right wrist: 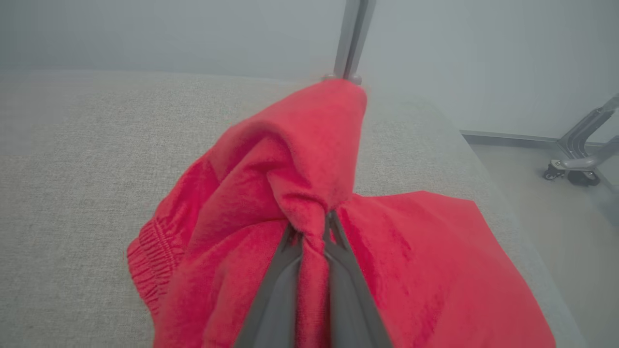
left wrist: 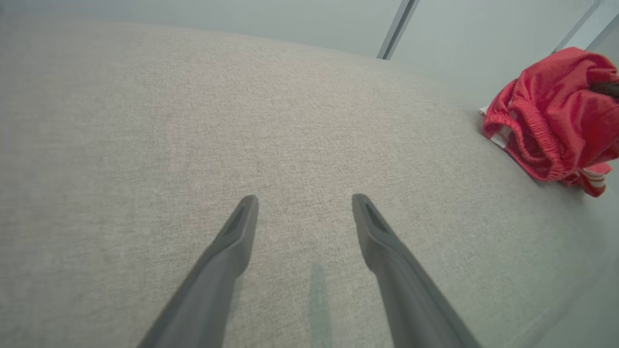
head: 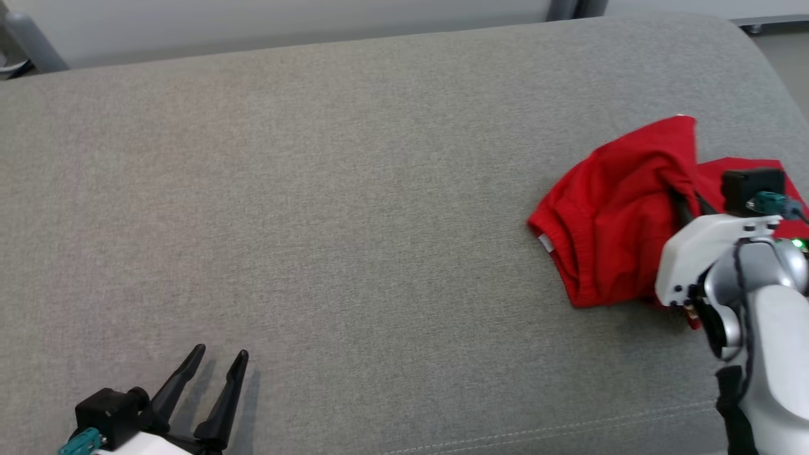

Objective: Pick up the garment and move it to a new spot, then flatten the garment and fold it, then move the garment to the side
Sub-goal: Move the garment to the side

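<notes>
The garment (head: 610, 215) is a crumpled red piece with an elastic waistband (left wrist: 532, 140) and white stripes, lying at the right side of the grey cushion. My right gripper (right wrist: 312, 232) is shut on a bunched fold of the garment (right wrist: 290, 193), pulling the cloth up into a peak. In the head view its fingertips are buried in the red fabric. My left gripper (head: 221, 355) rests low at the near left, open, with nothing between its fingers (left wrist: 239, 227), far from the garment.
The grey fabric cushion (head: 354, 208) spans the whole work area, with its rounded right edge just past the garment. A pale wall and metal frame posts (right wrist: 352, 38) stand behind. A wheeled base (right wrist: 575, 169) sits on the floor to the right.
</notes>
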Controlling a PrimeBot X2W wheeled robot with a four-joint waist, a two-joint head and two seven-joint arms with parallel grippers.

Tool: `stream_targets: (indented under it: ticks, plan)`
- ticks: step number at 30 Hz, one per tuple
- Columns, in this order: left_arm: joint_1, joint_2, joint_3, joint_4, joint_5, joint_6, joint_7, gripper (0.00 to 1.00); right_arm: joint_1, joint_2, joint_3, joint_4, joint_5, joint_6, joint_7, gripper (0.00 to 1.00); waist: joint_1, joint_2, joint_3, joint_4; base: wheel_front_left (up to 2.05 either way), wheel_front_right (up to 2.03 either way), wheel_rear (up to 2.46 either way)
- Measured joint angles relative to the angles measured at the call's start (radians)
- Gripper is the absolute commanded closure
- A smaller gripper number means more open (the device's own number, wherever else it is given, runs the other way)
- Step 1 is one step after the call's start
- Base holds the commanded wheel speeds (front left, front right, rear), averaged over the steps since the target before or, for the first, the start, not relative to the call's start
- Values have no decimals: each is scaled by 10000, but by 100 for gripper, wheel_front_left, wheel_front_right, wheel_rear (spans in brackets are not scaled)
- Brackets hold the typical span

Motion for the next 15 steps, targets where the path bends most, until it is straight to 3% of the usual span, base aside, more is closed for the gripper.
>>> stream_targets:
  ticks: [8,15]
  plan:
    - [-8,261,15,-297,-224,0,0,0,987,121,-1313,-2654,-926,0,1519,100,0,0,341,401,0,0,0]
    - [-20,372,52,-709,-213,0,0,0,1119,134,-1977,-3944,-1384,0,2245,100,0,0,445,616,0,0,0]
